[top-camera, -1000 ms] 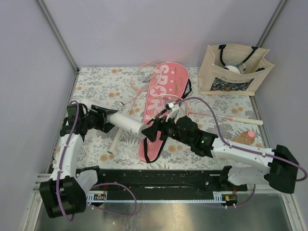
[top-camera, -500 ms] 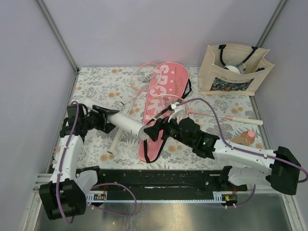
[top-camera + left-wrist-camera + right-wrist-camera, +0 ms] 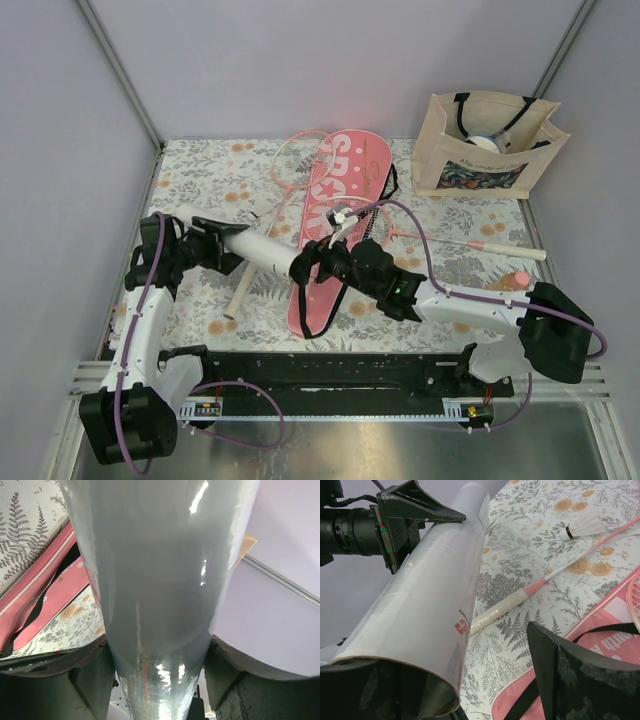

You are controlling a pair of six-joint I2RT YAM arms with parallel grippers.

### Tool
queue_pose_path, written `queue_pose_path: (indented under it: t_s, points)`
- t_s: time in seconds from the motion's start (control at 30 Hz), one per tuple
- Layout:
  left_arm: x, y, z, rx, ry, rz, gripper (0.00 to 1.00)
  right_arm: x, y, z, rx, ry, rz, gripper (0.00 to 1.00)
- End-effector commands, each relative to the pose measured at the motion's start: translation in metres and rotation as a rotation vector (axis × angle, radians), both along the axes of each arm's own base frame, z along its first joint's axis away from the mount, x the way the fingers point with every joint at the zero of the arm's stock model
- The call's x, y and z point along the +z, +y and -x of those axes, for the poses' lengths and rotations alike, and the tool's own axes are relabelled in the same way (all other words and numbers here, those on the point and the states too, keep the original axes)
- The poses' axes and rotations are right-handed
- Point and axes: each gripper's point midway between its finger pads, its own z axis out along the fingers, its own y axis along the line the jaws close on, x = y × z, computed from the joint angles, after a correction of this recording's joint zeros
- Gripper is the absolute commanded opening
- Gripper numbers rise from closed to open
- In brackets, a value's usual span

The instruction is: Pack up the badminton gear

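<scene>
My left gripper [image 3: 222,248] is shut on the white tube [image 3: 265,255] and holds it level above the table; in the left wrist view the tube [image 3: 160,570] fills the gap between the fingers [image 3: 85,680]. My right gripper [image 3: 312,266] is open at the tube's free end [image 3: 435,630], one finger under that end, the other finger [image 3: 560,670] apart from it. The pink "SPORT" cover [image 3: 335,220] lies in the middle with one racket head [image 3: 358,222] on it. The other racket [image 3: 292,165] lies left of the cover, and its white handle [image 3: 505,610] passes under the tube.
A beige tote bag [image 3: 482,150] stands at the back right. A peach bottle [image 3: 515,284] lies by the right arm. A white shuttlecock [image 3: 582,528] lies on the floral cloth near the racket shaft. The enclosure walls are close on the left and back.
My right gripper has moved left along the cover to the tube's free end. My left gripper still holds the tube, shifted slightly.
</scene>
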Motion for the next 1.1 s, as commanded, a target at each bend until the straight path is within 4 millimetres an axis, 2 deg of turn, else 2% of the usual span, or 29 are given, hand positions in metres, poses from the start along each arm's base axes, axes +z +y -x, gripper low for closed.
queue_pose_path:
  t_s: [0.0, 0.07, 0.2, 0.23, 0.33, 0.4, 0.47, 0.5, 0.63, 0.77, 0.8, 0.87, 1.07]
  points:
    - [0.029, -0.007, -0.002, -0.016, -0.059, 0.049, 0.42, 0.040, -0.012, -0.001, -0.028, -0.094, -0.067, 0.84]
    - [0.029, -0.008, -0.003, -0.021, -0.058, 0.051, 0.42, 0.032, -0.029, 0.005, -0.033, -0.116, -0.031, 0.87]
    - [0.033, -0.008, -0.001, -0.032, -0.072, 0.039, 0.43, 0.033, -0.071, 0.016, -0.057, -0.305, 0.023, 0.92]
    - [0.034, -0.007, -0.002, -0.031, -0.076, 0.028, 0.44, 0.040, -0.079, 0.022, -0.048, -0.368, 0.019, 0.94]
    - [0.037, -0.011, -0.002, -0.072, -0.090, 0.034, 0.45, 0.054, -0.095, 0.045, 0.042, -0.591, 0.053, 0.99]
    - [0.047, -0.019, 0.000, -0.143, -0.127, 0.077, 0.45, 0.049, -0.100, 0.064, 0.133, -0.772, 0.080, 1.00]
    - [0.057, -0.026, 0.001, -0.199, -0.163, 0.103, 0.45, 0.054, -0.108, 0.073, 0.126, -0.945, 0.056, 1.00]
    - [0.059, -0.029, 0.003, -0.223, -0.172, 0.109, 0.45, 0.054, -0.112, 0.073, 0.112, -0.978, 0.063, 0.99]
    - [0.068, -0.044, 0.012, -0.312, -0.196, 0.142, 0.45, 0.054, -0.101, 0.069, 0.179, -1.105, 0.209, 0.99]
    - [0.068, -0.055, 0.020, -0.351, -0.194, 0.148, 0.45, 0.070, -0.087, 0.065, 0.201, -1.209, 0.256, 0.99]
    - [0.067, -0.064, 0.026, -0.385, -0.188, 0.153, 0.45, 0.072, -0.082, 0.063, 0.217, -1.236, 0.273, 1.00]
    - [0.070, -0.072, 0.031, -0.414, -0.200, 0.163, 0.46, 0.080, -0.074, 0.062, 0.228, -1.269, 0.268, 0.99]
    - [0.080, -0.098, 0.047, -0.510, -0.239, 0.203, 0.47, 0.083, -0.045, 0.072, 0.346, -1.372, 0.231, 0.99]
